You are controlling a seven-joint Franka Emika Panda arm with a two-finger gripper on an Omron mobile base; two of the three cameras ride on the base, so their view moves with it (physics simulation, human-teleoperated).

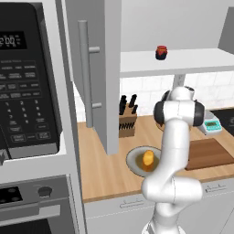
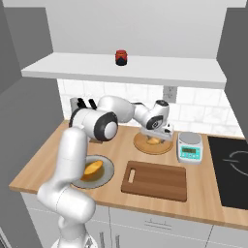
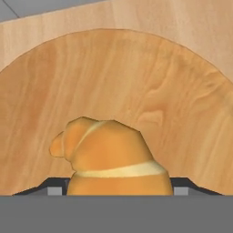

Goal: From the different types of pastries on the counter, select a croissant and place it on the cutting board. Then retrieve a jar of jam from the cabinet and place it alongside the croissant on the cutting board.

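The croissant (image 3: 109, 154), pale tan and elongated, lies on a round light-tan disc (image 3: 113, 82) at the back of the counter (image 2: 53, 164). My gripper (image 3: 118, 191) is down over it, open, with a finger tip on each side and no clear gap showing at either. From the right base view the gripper (image 2: 156, 137) sits low on the croissant (image 2: 154, 141). The dark brown cutting board (image 2: 155, 180) lies bare in front of the disc (image 2: 145, 145). The jar of jam (image 2: 121, 57), red-lidded, stands on the white cabinet shelf (image 2: 145, 68) above.
An orange-yellow pastry (image 2: 92, 168) rests on a grey plate (image 2: 107, 169) left of the board. A kitchen scale (image 2: 189, 147) stands right of the disc, with a black cooktop (image 2: 232, 164) beyond. The open cabinet door (image 1: 98, 68) hangs over the counter beside a knife block (image 1: 127, 121).
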